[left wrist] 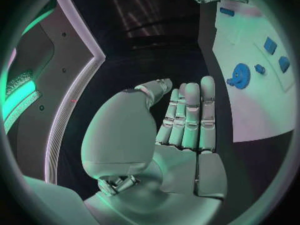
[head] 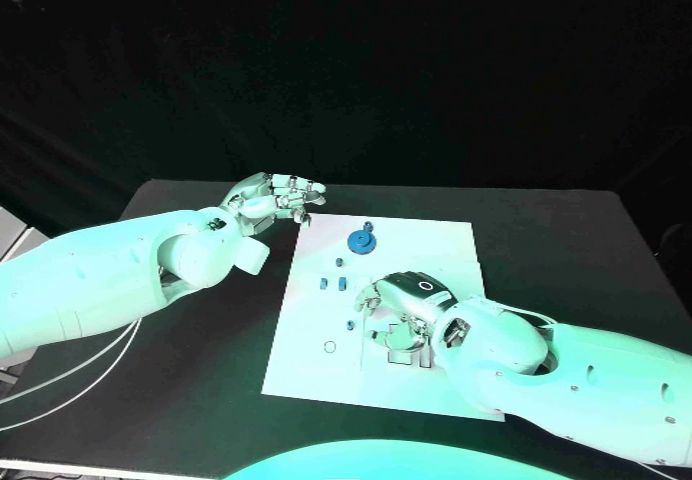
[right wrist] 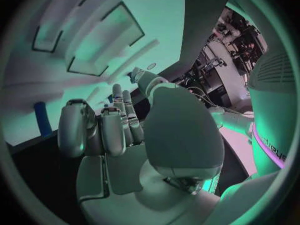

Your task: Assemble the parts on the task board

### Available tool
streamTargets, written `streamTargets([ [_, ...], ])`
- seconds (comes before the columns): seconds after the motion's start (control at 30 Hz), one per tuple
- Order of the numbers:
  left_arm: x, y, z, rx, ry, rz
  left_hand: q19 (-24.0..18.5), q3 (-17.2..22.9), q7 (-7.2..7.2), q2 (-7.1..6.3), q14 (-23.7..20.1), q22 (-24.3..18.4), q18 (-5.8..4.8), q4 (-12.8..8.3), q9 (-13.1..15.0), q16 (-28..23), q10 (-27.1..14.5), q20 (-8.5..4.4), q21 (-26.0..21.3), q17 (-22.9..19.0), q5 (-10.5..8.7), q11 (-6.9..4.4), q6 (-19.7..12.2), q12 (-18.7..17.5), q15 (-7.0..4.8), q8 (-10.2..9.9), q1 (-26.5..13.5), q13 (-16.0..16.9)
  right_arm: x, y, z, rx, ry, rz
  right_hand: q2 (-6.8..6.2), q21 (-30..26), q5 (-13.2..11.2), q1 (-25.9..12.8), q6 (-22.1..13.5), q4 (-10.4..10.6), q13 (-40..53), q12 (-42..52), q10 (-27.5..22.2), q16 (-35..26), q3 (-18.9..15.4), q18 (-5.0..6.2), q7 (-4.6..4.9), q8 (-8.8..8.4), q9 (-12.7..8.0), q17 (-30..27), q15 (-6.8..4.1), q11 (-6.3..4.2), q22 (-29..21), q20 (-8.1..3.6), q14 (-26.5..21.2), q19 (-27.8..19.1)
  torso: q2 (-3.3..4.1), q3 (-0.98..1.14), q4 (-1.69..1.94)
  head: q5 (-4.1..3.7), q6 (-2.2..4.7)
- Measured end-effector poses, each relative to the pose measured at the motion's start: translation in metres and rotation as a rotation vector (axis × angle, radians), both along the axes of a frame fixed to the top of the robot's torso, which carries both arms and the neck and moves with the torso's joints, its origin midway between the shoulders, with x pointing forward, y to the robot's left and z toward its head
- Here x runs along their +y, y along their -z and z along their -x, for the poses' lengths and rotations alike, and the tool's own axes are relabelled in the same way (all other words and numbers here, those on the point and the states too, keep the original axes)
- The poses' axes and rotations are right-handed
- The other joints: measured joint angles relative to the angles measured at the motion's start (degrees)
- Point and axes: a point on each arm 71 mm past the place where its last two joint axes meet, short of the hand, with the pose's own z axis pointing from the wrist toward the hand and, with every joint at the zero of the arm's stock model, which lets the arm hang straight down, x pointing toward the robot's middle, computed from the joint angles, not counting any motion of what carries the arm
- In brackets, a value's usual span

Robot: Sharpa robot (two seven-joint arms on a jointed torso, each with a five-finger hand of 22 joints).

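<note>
**Task board under my right hand, left hand waiting at the far corner**

Task board [head: 433, 395] lies flat in the middle of the black surface [head: 173, 400], its near edge towards me, and it is the white plate on which everything has to be fitted.

Nearest to me, my right hand [head: 404, 318] is held over the near-middle of the board, palm towards it and fingers bent downward. Something pale sits under the fingers, but I am not pressing a part into its seat, and I cannot tell whether I am touching the board. In the right wrist view the fingers [right wrist: 115, 127] lie close together and partly curled, and whether they bear on anything is hidden. My right forearm comes in low from the near right and crosses the board's near corner.

Beyond my right hand, small blue parts [head: 335, 283] lie loose along the left side of the board. Farther still, the blue round part [head: 359, 239] rests near the far edge; I judge it is laid out there to be picked up later.

Farthest off, my left hand [head: 277, 198] hovers just outside the board's far left corner, above the black surface. It holds nothing; its fingers [left wrist: 190, 115] are straight, side by side, palm showing.
</note>
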Motion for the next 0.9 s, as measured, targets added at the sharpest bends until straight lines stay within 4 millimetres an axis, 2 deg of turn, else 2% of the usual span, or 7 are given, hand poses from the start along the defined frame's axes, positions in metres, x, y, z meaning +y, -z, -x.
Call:
streamTargets([
  [0.17, 0.002, 0.0, 0.0, 0.001, -0.003, -0.002, 0.0, 0.0, 0.0, 0.0, 0.0, 0.0, 0.0, 0.0, 0.0, 0.0, 0.0, 0.0, 0.0, 0.0, 0.0, 0.0, 0.0, 0.0, 0.0, 0.0, 0.0, 0.0, -0.028, -0.019, -0.01, -0.042, 0.05, 0.012, 0.53, 0.72, 0.0, 0.53, 0.22, 0.32, 0.13, 0.94, 0.0, 0.0, -0.32, 0.0, -0.21, 0.0, 0.11, 0.33, 0.0, 0.0, 0.0, 0.0, 0.0, 0.0, -0.05, -0.04, -0.05, -0.42, 0.54],
  [0.4, 0.002, 0.001, 0.0, 0.002, -0.003, -0.003, 0.0, 0.0, 0.0, 0.0, 0.0, 0.0, 0.0, 0.0, 0.0, 0.0, 0.0, 0.0, 0.01, 0.0, 0.0, 0.0, 0.0, 0.0, 0.0, 0.0, 0.0, -0.01, -0.063, -0.041, -0.032, -0.093, 0.131, 0.041, 0.07, 1.54, 0.0, 0.97, 0.22, 0.84, 0.16, 1.41, -0.67, 0.28, -1.49, 0.0, -0.21, -0.27, 0.16, 0.72, 0.0, -0.16, -0.01, 0.0, 0.0, 0.0, -0.06, -0.04, -0.09, -1.25, 1.26],
  [0.5, 0.002, 0.001, 0.0, 0.003, -0.002, -0.003, 0.0, 0.0, 0.0, 0.0, 0.0, 0.0, 0.0, 0.0, 0.0, 0.0, 0.0, 0.0, 0.01, 0.0, 0.0, 0.0, 0.0, 0.0, 0.0, 0.0, 0.0, -0.01, -0.076, -0.044, -0.041, -0.101, 0.162, 0.06, 0.49, 0.62, -0.23, 2.17, 0.41, 2.03, -0.12, 2.33, -2.48, 0.27, -4.31, 0.0, -0.41, -0.94, 0.15, 0.32, 0.0, 0.02, -0.01, 0.0, -0.01, 0.0, -0.06, -0.04, -0.09, -1.5, 1.46],
  [0.6, 0.002, 0.002, 0.0, 0.004, -0.002, -0.004, 0.0, 0.0, 0.0, 0.0, 0.0, 0.0, 0.0, 0.0, 0.0, 0.0, 0.0, 0.0, 0.01, 0.0, 0.0, 0.0, 0.0, 0.0, 0.0, 0.0, 0.0, -0.01, -0.084, -0.044, -0.047, -0.097, 0.182, 0.081, 1.14, -0.81, -0.51, 4.61, -0.1, 4.34, -0.78, 3.46, -4.6, 0.21, -8.83, -0.01, -0.92, -1.84, 0.01, -0.32, 0.43, 0.41, -0.02, 0.23, 0.01, -0.01, -0.05, -0.01, -0.07, -1.63, 1.64],
  [0.7, 0.002, 0.002, 0.0, 0.005, -0.002, -0.004, 0.14, 0.0, 0.0, 0.0, 0.0, -0.03, 0.0, 0.0, 0.0, 0.0, 0.0, 0.14, 0.01, -0.02, 0.0, 0.0, 0.0, 0.15, 0.0, 0.0, 0.0, -0.01, -0.088, -0.042, -0.051, -0.085, 0.188, 0.102, 1.66, -1.67, -0.82, 7.27, -0.08, 7.23, -1.67, 4.44, -6.45, 0.0, -12.59, -0.01, -0.94, -2.34, -0.03, -0.58, 0.82, 0.7, -0.02, 0.41, 0.0, 0.0, 0.0, 0.0, -0.03, -1.72, 1.68],
  [0.77, 0.002, 0.002, 0.001, 0.005, -0.001, -0.004, 0.22, 0.0, 0.0, 0.0, 0.0, -0.07, 0.0, 0.0, 0.0, 0.0, 0.01, 0.22, 0.01, -0.05, 0.0, 0.0, 0.0, 0.24, 0.0, 0.0, 0.0, -0.01, -0.089, -0.041, -0.052, -0.074, 0.188, 0.117, 1.98, -1.8, -0.82, 7.87, 0.14, 8.19, -2.06, 4.59, -6.67, 0.0, -13.55, -0.01, -1.16, -2.35, -0.03, -0.58, 0.82, 0.91, -0.02, 0.41, 0.0, 0.0, 0.03, 0.0, 0.01, -1.74, 1.68],
  [0.9, 0.002, 0.002, 0.001, 0.006, -0.001, -0.004, 0.22, 0.0, 0.0, 0.0, 0.0, -0.08, 0.01, 0.0, 0.0, 0.0, 0.01, 0.22, 0.01, -0.05, 0.0, 0.0, 0.0, 0.24, 0.0, 0.0, 0.0, -0.01, -0.09, -0.037, -0.054, -0.055, 0.184, 0.139, 2.36, -1.53, -1.04, 8.24, 0.6, 8.54, -2.24, 5.31, -6.64, 0.0, -13.9, 0.0, -1.09, -2.34, -0.02, -0.28, 0.82, 0.88, -0.02, 0.41, 0.0, 0.0, 0.04, 0.0, 0.02, -1.78, 1.68],
])
